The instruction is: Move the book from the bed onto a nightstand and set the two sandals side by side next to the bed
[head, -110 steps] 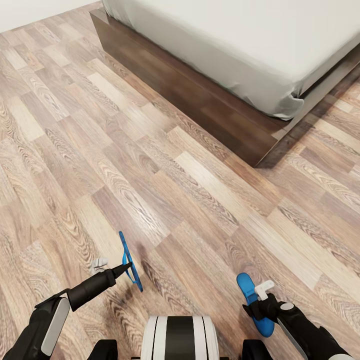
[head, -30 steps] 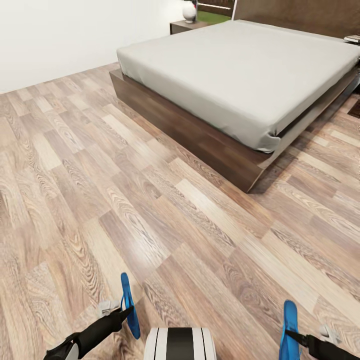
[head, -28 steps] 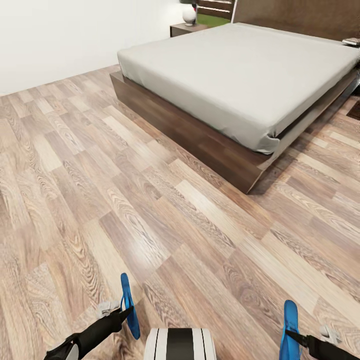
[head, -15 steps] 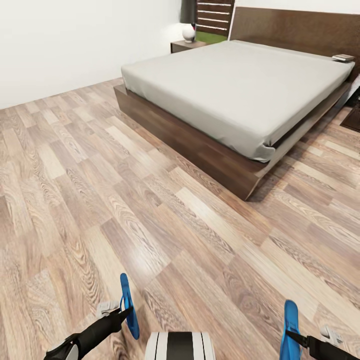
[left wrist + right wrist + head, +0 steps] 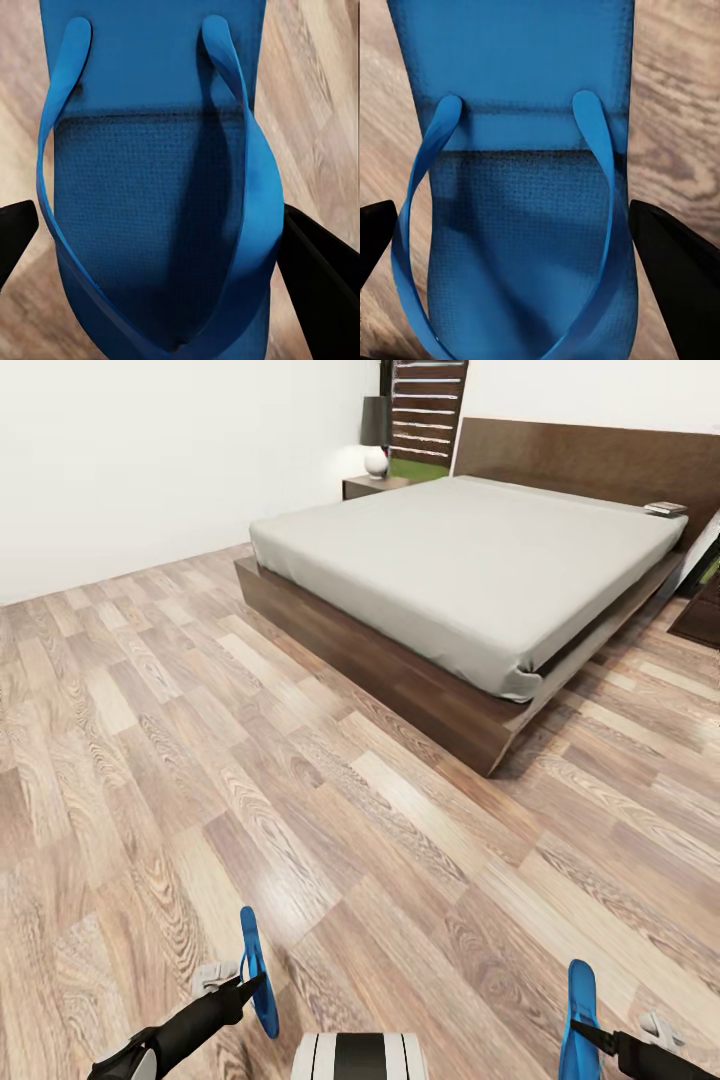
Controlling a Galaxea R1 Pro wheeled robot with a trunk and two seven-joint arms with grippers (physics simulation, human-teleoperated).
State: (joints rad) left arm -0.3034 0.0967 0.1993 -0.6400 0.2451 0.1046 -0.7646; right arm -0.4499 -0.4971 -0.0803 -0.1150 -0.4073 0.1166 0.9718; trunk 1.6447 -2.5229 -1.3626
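1. Left claw (image 5: 240, 988): clenched on a sandal (image 5: 254, 972), which hangs on edge above the floor (image 5: 200, 760). In the left wrist view the dark fingers (image 5: 319, 285) flank the sole at both edges, with the strap looped up between them.
2. Right claw (image 5: 598, 1038): same grasp on the other sandal (image 5: 578, 1020), also edge-up at the lower right of the head view. The right wrist view shows that sole (image 5: 529, 225) pinched across its width.
3. Handling, my judgement: thin foam-like soles, light and bendy, with a textured face that should grip well. Holding across the mid-sole looks sound; the strap is too floppy to trust.
4. Bed (image 5: 470, 560): well ahead, with open floor between it and me. Both sandals have yet to be set down beside it.
5. Book (image 5: 665, 509): small and flat, on the far corner of the mattress by the headboard. Probably light and stiff; I would pinch it along one edge.
6. Nightstand (image 5: 372, 485): beyond the bed's far left corner, carrying a lamp (image 5: 376, 435).
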